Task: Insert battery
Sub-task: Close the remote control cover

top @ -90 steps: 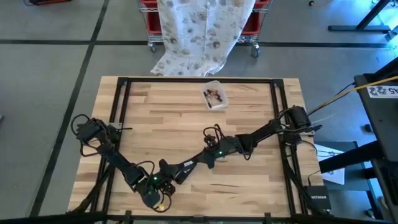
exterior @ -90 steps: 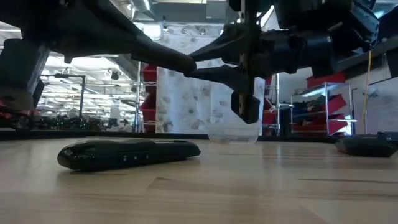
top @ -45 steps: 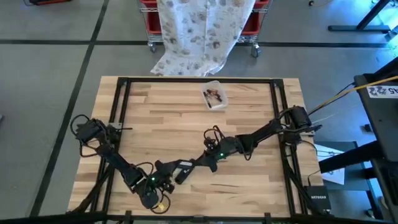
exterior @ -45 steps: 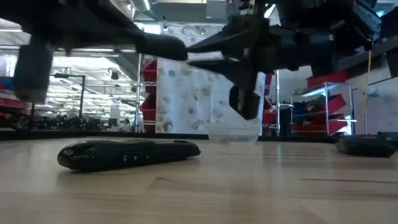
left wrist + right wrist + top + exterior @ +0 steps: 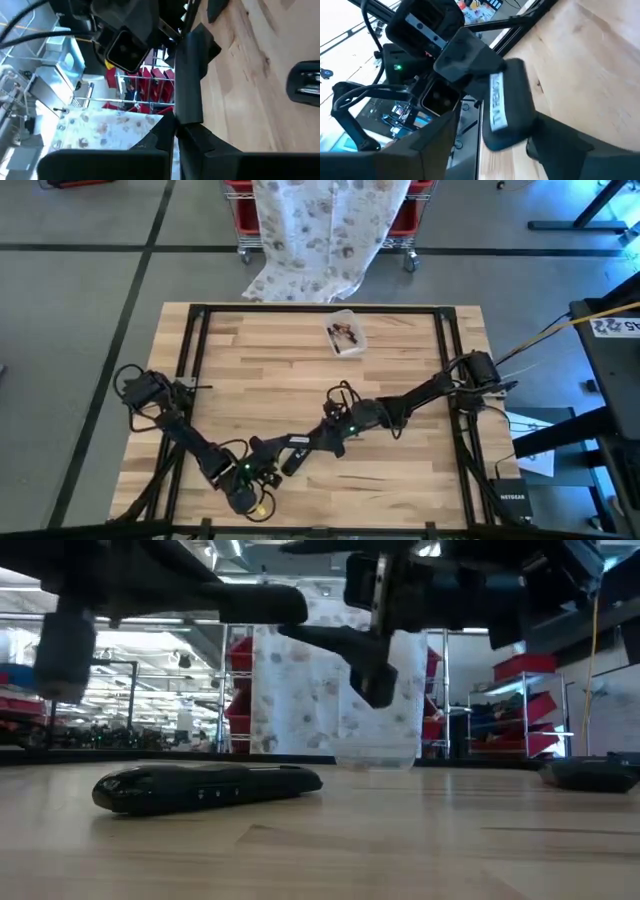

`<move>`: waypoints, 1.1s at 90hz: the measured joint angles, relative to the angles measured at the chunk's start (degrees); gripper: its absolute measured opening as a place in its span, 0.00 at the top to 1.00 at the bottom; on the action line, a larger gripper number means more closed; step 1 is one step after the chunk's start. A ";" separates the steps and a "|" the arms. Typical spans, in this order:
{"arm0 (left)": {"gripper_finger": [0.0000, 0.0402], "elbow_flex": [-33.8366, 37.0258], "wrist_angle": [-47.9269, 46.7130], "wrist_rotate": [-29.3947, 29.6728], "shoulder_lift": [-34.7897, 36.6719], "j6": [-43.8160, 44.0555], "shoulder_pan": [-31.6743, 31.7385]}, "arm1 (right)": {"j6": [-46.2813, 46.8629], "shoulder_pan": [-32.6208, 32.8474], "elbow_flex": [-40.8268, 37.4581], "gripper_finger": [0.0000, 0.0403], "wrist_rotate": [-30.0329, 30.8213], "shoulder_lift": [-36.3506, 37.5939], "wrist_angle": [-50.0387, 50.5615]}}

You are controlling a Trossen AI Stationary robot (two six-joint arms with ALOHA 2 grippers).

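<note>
At lower left of the high view, your left tool (image 5: 262,450) gripped one end of the dark remote (image 5: 291,453) above the table (image 5: 260,370). Just right of it, your right tool (image 5: 318,439) was open around the other end. A clear tub (image 5: 345,332) sat at upper centre.

Bare wooden table (image 5: 260,360) everywhere except small clear tub (image 5: 345,335) near far edge and dark object near low camera.
</note>
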State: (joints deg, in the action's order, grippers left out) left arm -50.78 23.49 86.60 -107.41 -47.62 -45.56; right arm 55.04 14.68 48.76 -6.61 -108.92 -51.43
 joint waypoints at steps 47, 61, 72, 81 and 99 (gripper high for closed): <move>0.99 0.04 -0.88 -0.39 0.02 1.31 -0.56 | -2.99 -0.06 1.33 0.91 1.37 0.02 4.99; 0.94 0.07 -1.24 -2.99 -0.01 -2.40 -1.40 | -4.36 -0.02 1.40 0.97 -2.81 0.09 4.73; 0.86 0.07 -1.26 -3.36 -0.01 -5.09 -1.86 | -4.76 -0.38 1.40 0.98 -5.68 0.09 4.97; 0.80 0.07 -1.86 -2.45 -0.01 -7.14 -2.29 | -4.78 -1.61 1.42 0.99 -11.08 0.09 5.01; 0.73 -0.02 -1.66 1.53 0.17 -6.22 -3.40 | -3.18 -6.52 1.26 0.99 -26.39 -0.07 7.39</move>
State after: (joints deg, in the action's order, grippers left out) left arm -50.81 21.84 88.13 -107.24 -53.84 -48.96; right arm 51.86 8.16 50.01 -33.00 -108.99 -44.04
